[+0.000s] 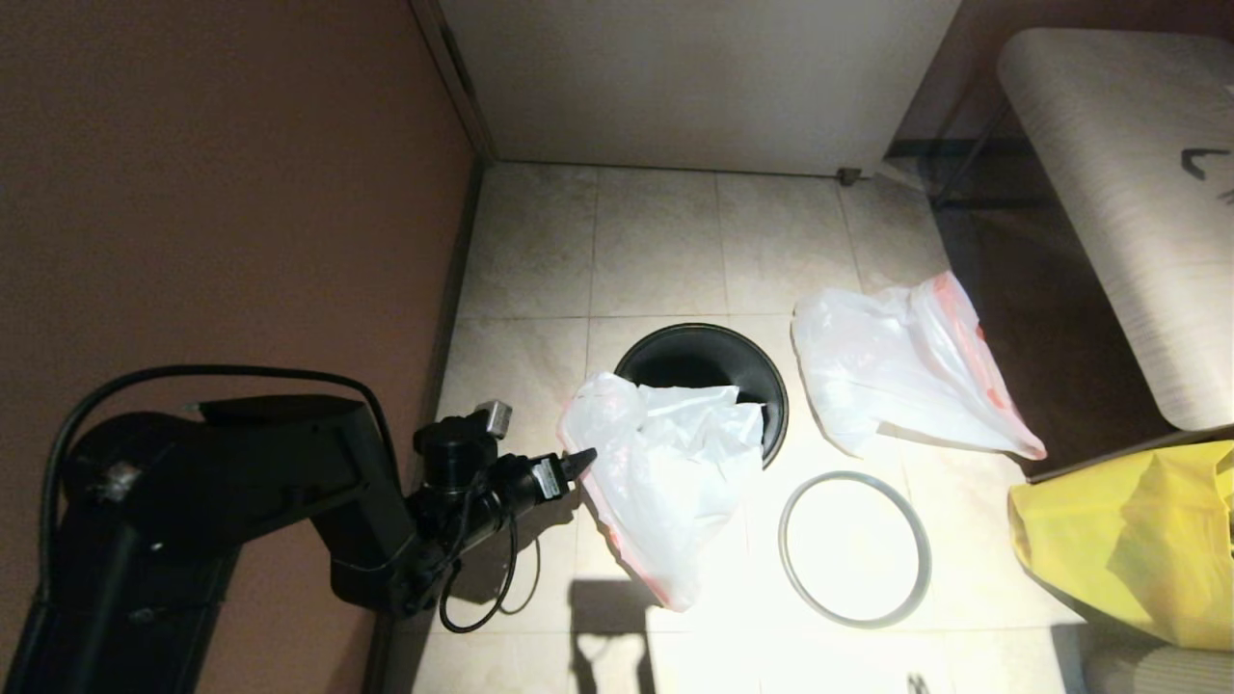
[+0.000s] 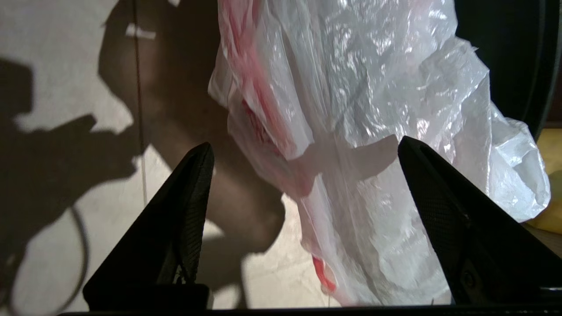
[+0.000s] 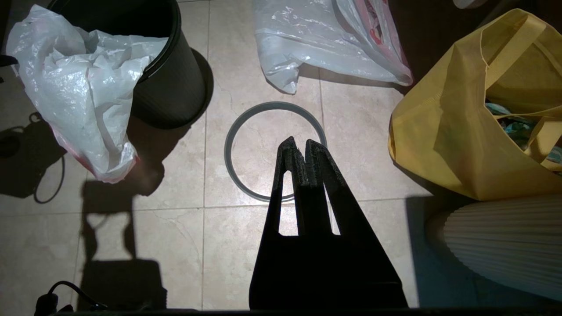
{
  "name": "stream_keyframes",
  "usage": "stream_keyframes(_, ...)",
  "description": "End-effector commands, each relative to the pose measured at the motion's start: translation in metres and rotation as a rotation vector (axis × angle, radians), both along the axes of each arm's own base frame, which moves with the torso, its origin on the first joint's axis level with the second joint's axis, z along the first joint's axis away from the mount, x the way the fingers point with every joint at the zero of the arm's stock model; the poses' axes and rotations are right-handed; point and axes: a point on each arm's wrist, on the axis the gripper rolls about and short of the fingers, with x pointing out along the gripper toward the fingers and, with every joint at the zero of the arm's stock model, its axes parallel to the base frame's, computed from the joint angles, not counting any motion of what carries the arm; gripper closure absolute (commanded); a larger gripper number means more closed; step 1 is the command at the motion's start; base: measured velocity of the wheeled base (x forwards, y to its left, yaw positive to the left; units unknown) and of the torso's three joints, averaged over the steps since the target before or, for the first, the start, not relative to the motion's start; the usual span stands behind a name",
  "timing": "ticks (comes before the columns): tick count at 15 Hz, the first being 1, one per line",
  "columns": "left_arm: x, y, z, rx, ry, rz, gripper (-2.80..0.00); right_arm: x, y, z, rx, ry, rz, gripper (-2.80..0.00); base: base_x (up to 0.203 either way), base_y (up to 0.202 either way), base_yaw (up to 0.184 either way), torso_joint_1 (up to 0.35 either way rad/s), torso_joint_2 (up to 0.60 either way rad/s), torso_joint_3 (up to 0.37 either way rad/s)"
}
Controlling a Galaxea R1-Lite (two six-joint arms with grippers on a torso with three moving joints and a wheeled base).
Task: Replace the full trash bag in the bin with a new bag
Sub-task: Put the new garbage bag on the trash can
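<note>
The black bin stands on the tiled floor without its rim hoop. The new bag, thin white film with a red-pink edge, hangs over the bin's near-left rim and down to the floor. My left gripper is at that bag's left side. Its jaws are wide open in the left wrist view, and the loose film hangs between them, ungripped. The full trash bag lies on the floor to the right of the bin. My right gripper is shut on nothing, hovering above the grey hoop.
The grey hoop lies flat on the floor near the bin's right side. A big yellow bag stands at the near right, below a padded bench. A brown wall closes off the left.
</note>
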Motion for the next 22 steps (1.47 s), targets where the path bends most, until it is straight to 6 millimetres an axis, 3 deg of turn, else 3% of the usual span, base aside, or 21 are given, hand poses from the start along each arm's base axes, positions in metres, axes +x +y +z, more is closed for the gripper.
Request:
stream_keyframes(1, 0.003, 0.003, -0.025, -0.014, -0.006, -0.015, -2.8, 0.0, 0.0, 0.0, 0.001, 0.002, 0.0, 0.0, 0.0, 0.0, 0.0, 0.0, 0.0, 0.0)
stream_keyframes(6, 0.015, -0.014, -0.032, -0.09, -0.115, -0.115, -2.8, 0.0, 0.0, 0.0, 0.0, 0.002, 0.0, 0.0, 0.0, 0.0, 0.0, 0.0, 0.0, 0.0)
stream_keyframes(11, 0.033, -0.023, -0.016, -0.16, -0.189, -0.125, -2.8, 0.0, 0.0, 0.0, 0.0, 0.002, -0.001, 0.0, 0.0, 0.0, 0.0, 0.0, 0.0, 0.0)
stream_keyframes(22, -0.009, -0.01, 0.05, -0.323, -0.125, -0.112, -2.8, 0.0, 0.0, 0.0, 0.001, 0.002, 0.0, 0.0, 0.0, 0.0, 0.0, 0.0, 0.0, 0.0)
